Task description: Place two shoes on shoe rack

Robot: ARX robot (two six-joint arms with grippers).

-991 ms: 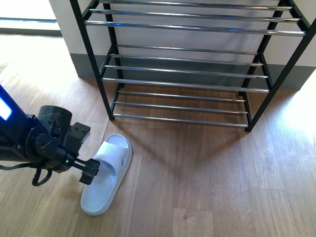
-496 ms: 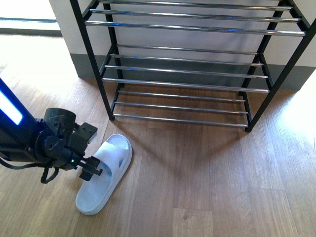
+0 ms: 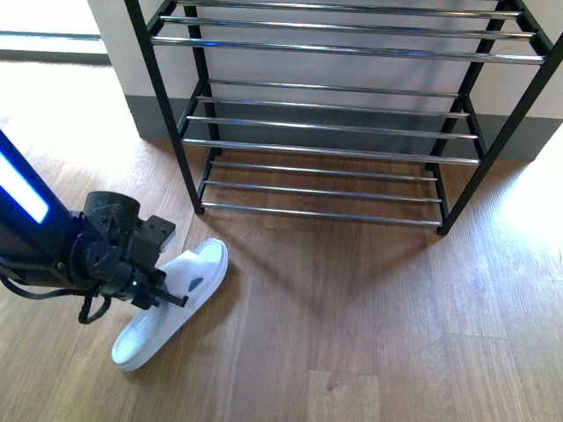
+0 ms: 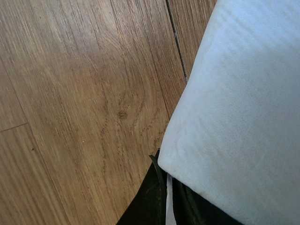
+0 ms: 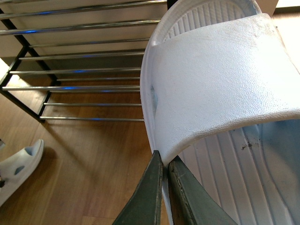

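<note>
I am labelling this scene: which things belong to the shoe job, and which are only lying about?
Job:
first sandal, in left tool
second sandal, in right tool
shoe rack

Only surroundings:
wooden floor
wall

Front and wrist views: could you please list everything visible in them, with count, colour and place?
Slide sandals: two, pale blue-white; first sandal low at the floor before the rack's left end, second sandal raised, facing the rack.
Shoe rack: one, black frame, chrome rods, against the wall.
Floor: brown wood planks.
Wall: white, grey skirting, behind the rack.
Left arm: black, blue light.
Left gripper: black, shut on first sandal.
Right gripper: dark, shut on second sandal's strap.
</note>
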